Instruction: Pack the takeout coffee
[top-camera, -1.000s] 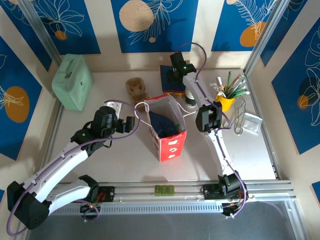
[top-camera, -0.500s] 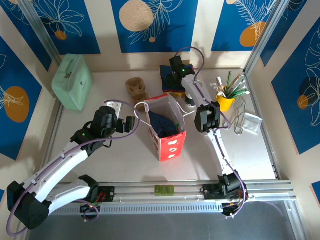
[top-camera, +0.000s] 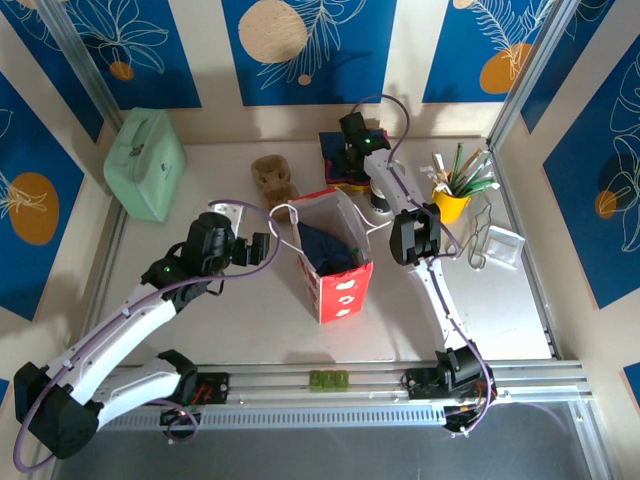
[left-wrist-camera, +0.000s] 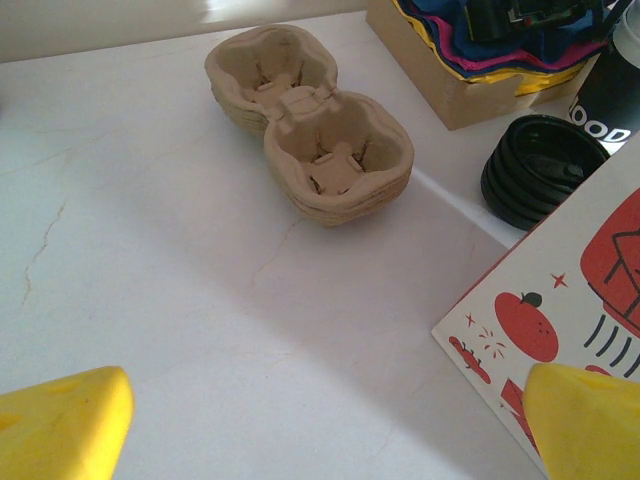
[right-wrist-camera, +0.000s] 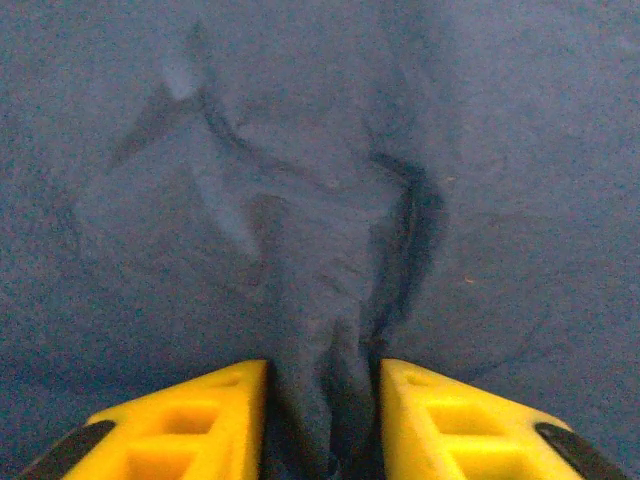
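Note:
My right gripper (top-camera: 351, 168) reaches down into the cardboard box of coloured napkins (left-wrist-camera: 447, 75) at the back. In the right wrist view its yellow fingers (right-wrist-camera: 450, 420) are closing on a raised fold of dark blue napkin (right-wrist-camera: 320, 300). My left gripper (top-camera: 262, 247) hangs open over bare table left of the red-and-white paper bag (top-camera: 335, 262); its yellow fingertips (left-wrist-camera: 60, 425) hold nothing. A dark paper cup (left-wrist-camera: 606, 95) with a white rim stands beside a stack of black lids (left-wrist-camera: 540, 170); I cannot tell whether it is the takeout coffee.
A stack of brown pulp cup carriers (left-wrist-camera: 310, 120) lies on the table behind the left gripper. A mint green case (top-camera: 145, 162) sits at the back left. A yellow cup of sticks (top-camera: 452, 195) and a wire holder (top-camera: 492, 240) stand at the right.
The right gripper has dropped onto the napkin box and is closing on a fold of blue napkin. The left arm has stayed still.

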